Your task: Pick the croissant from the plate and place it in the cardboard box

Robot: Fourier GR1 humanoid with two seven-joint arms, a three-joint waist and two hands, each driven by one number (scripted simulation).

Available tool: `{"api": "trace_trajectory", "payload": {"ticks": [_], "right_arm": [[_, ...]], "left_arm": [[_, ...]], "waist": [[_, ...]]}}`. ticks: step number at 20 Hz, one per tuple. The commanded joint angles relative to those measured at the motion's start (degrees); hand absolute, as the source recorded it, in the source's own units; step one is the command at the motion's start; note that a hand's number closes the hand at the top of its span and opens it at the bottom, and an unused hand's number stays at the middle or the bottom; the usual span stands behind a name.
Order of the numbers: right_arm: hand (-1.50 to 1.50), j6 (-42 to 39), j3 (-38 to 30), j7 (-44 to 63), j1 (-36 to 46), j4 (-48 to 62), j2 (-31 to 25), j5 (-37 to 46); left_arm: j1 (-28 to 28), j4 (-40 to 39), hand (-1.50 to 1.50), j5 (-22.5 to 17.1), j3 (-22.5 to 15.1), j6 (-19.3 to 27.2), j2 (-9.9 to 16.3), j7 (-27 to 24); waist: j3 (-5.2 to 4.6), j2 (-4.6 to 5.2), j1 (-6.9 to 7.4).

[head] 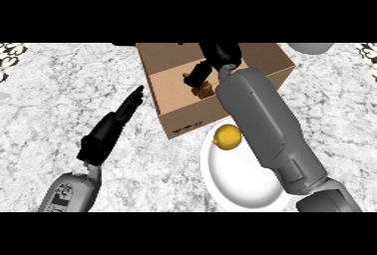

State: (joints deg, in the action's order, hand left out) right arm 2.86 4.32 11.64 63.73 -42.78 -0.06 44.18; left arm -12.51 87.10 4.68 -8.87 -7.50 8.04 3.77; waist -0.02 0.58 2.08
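The open cardboard box stands at the back middle of the counter. My right forearm reaches across the white plate into the box. There my right hand curls its fingers over the brown croissant, which shows just below them inside the box, near its front wall. The hand hides most of the croissant. My left hand rests open to the left of the box, fingers straight and pointing toward the box's left wall without touching it.
A yellow lemon lies on the plate's far rim, close to the box's front corner and beside my right forearm. A grey rounded object sits at the back right. Marble counter stretches out to the left and right.
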Motion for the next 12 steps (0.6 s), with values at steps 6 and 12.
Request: {"api": "trace_trajectory", "payload": {"ticks": [6,12], "right_arm": [[-1.5,9.7,-10.5,-11.9,0.4,3.6,0.1,-14.5],[-1.5,5.4,-21.5,-20.2,-3.1,0.9,-2.4,-26.0]], "left_arm": [[-2.7,-2.0,0.0,-0.1,0.8,-0.6,-0.5,0.4],[1.6,1.1,0.0,-0.4,1.6,-0.7,0.8,0.3]], "waist": [[0.08,0.19,-0.27],[0.09,-0.21,-1.02]]}}
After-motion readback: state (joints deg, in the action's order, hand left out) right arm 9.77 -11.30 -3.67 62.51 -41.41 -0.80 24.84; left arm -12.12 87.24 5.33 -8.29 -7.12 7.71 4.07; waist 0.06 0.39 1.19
